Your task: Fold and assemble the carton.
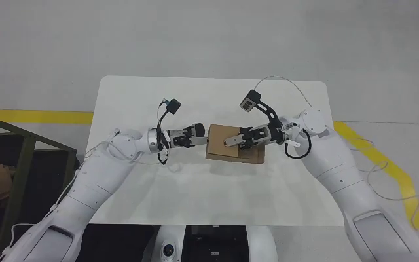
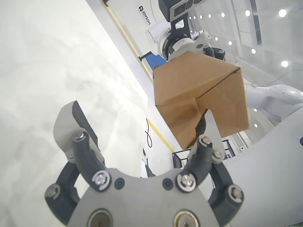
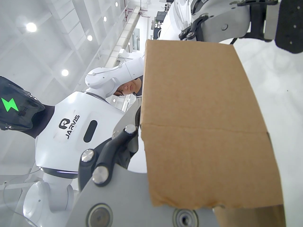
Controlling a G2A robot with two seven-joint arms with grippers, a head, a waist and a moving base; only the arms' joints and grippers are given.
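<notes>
A brown cardboard carton [image 1: 226,152] is held up above the middle of the white surface [image 1: 131,98], between the two arms. Its walls are folded up into a box shape, and its underside is clear of the surface.

The left hand [image 1: 200,135] is at the carton's left end with its fingers spread wide. In the left wrist view one finger [image 2: 209,125] has its tip against a lower edge of the carton, near a corner where two panels meet. The other finger [image 2: 78,121] stands well apart, with only the surface behind it, so nothing lies between the two pads.

The right hand [image 1: 237,139] comes in from the opposite side and lies over the top of the carton. One pale finger [image 1: 230,139] rests on the upper panel, and the hand is pinching the carton's wall. In the right wrist view that wall runs straight up through the middle of the hand; one dark finger link [image 3: 111,152] shows just beside its edge, while the other side is hidden behind the cardboard.

A thin white cable [image 1: 288,80] arcs above the right wrist, and yellow floor tape [image 1: 46,116] runs past the surface's left side.
</notes>
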